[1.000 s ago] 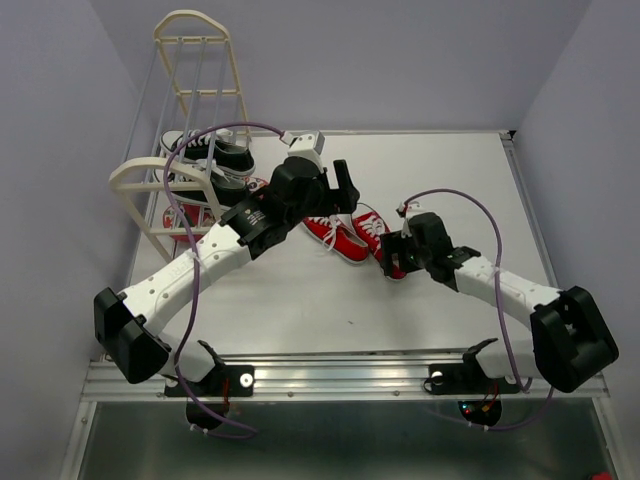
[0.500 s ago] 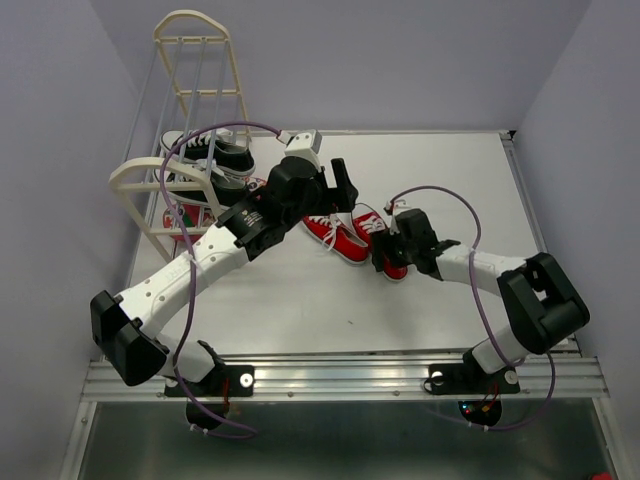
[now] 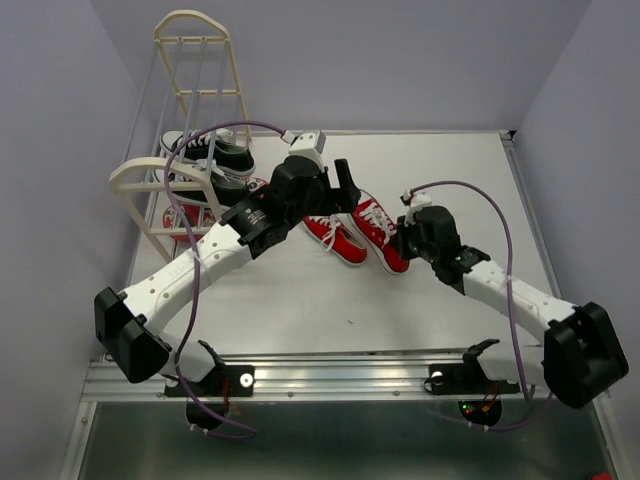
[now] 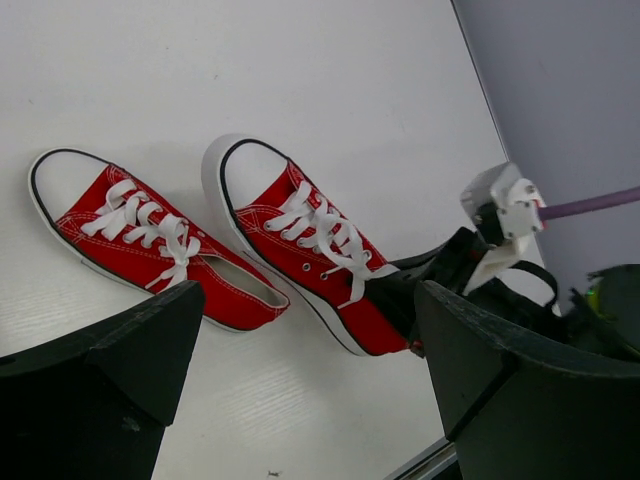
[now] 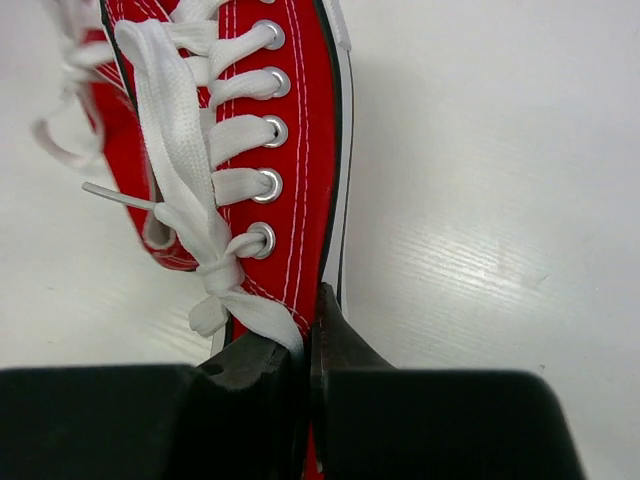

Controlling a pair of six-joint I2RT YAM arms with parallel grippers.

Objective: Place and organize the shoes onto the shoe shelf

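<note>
My right gripper (image 5: pixel 310 345) is pinched nearly closed on the rim of the held red sneaker (image 5: pixel 300 190) near its heel, one finger inside the opening and one against the outer wall. The sneaker is held sole down just off the table (image 3: pixel 450 170). In the top view its long axis runs on a diagonal, heel at the gripper on the near right and toe pointing far left.

Just beside it on its left lies the second red sneaker (image 3: pixel 335 238), also sole down and roughly parallel, toe aimed the same way. I cannot tell whether the two touch.

My left gripper (image 3: pixel 335 190) hangs above the toes of both with its fingers spread wide, holding nothing. That arm stretches across the space between the sneakers and the shoe shelf (image 3: pixel 150 175).

The shelf stands at the far left of the table. The black sneakers (image 3: pixel 215 155) rest on its rails. Something red (image 3: pixel 178 215) shows lower in the rack, too hidden to identify.
</note>
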